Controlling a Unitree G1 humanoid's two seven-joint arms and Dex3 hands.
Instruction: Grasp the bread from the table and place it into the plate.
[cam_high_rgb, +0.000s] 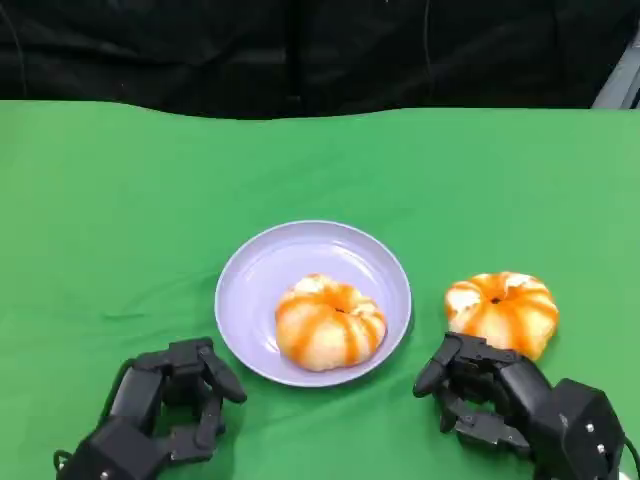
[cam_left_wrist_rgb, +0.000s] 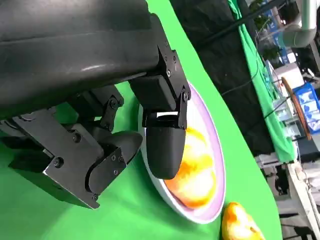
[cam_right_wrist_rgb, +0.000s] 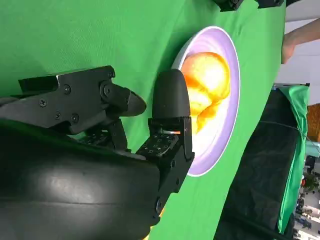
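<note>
Your round lilac plastic plate already holds one orange-glazed bread roll. The second roll lies on the green cloth beside the plate. Right hand is just short of it, nearly closed and empty; left hand likewise empty. Risk: a misjudged reach nudges the roll away.

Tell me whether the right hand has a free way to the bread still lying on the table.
Probably yes. The right hand sits just in front of the bread on the table, fingers nearly shut and empty, with nothing between them. The plate lies off to its side.
</note>
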